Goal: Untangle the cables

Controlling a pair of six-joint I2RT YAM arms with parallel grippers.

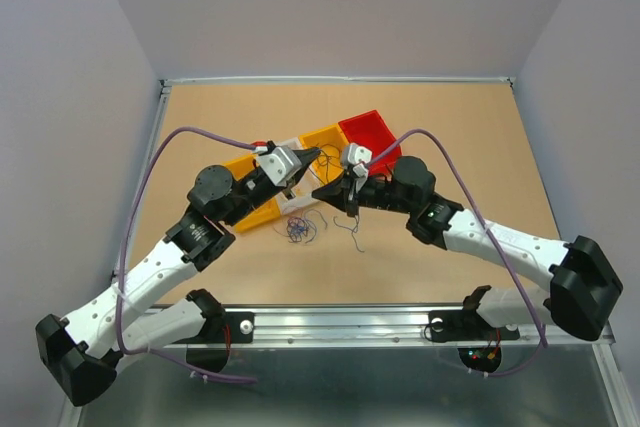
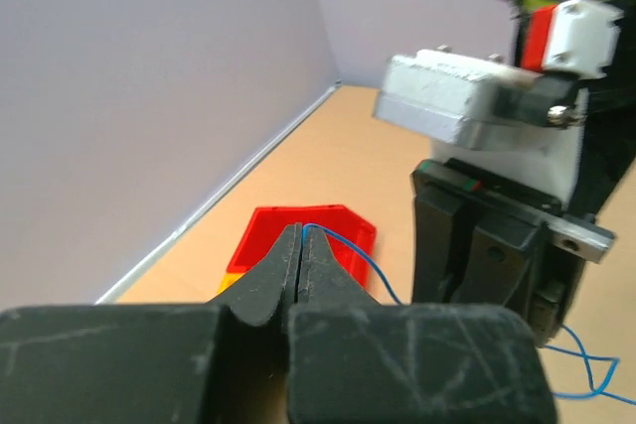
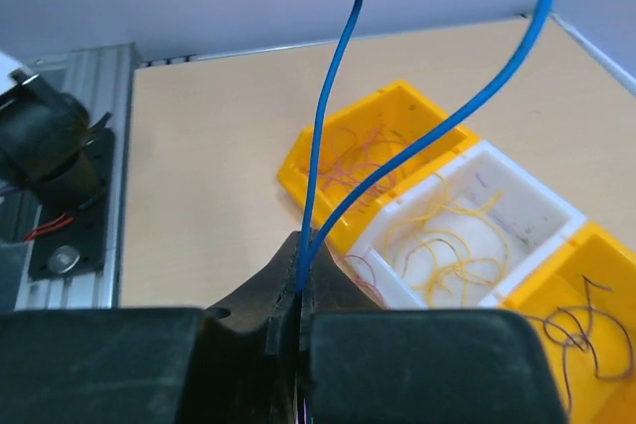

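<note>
A thin blue wire [image 3: 318,136] hung in the air between two robot arms, over the middle of the tan tabletop [image 1: 450,127] and just in front of a row of sorting bins. The left gripper [image 2: 300,241] had its black jaws pressed together on the wire at their very tips. The right gripper [image 3: 300,270], close below, pinched it too, its jaws closed on two strands at once.

From that lower pinch the strands rose toward 12 and 1 o'clock in the right wrist view, so the wire's long axis stood near upright, doubled like a loop. From the left tips it curved away toward 4 o'clock, with a free tail trailing low.

The loose wad of hair-thin cables [image 1: 299,230] lay on the table at 7 o'clock from the grippers. Beyond sat a yellow plastic bin [image 3: 427,104], a white plastic bin [image 3: 527,178] and a red plastic bin [image 2: 298,213].

To do the pull well, both pinches likely had to be firm while the arms drew apart slowly along the wire's own line, since so fine a strand could slip or snag the wad.
</note>
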